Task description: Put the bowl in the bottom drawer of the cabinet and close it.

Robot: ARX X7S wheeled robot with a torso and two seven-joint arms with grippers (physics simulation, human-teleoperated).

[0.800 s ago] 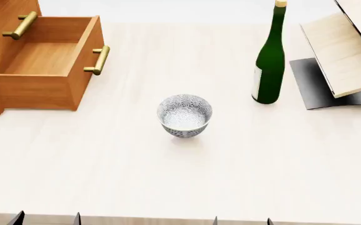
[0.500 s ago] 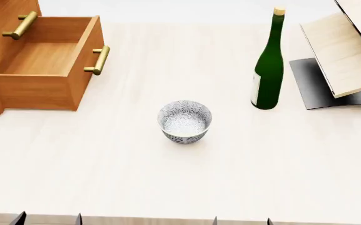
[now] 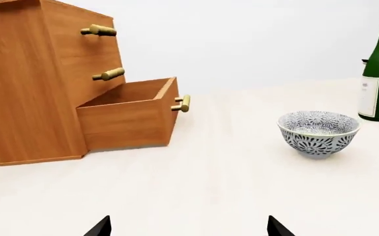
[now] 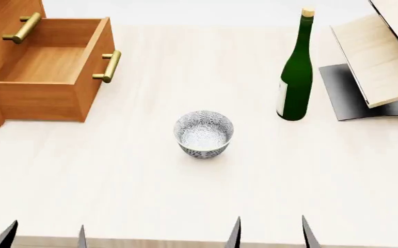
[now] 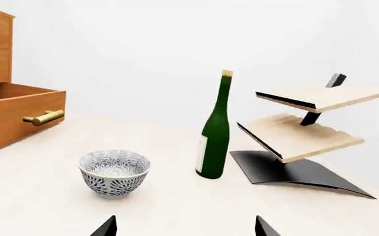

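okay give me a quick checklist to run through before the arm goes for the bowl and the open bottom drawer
1. Bottom drawer pulled out of the cabinet, with nothing seen inside: ok.
2. Bowl upright on the table, nothing seen in it: ok.
3. Bowl stands apart from the green bottle and the wooden rack: ok.
4. Left tool open, holding nothing: ok.
5. Right tool open, holding nothing: ok.
6. Table between bowl and drawer bare: ok.
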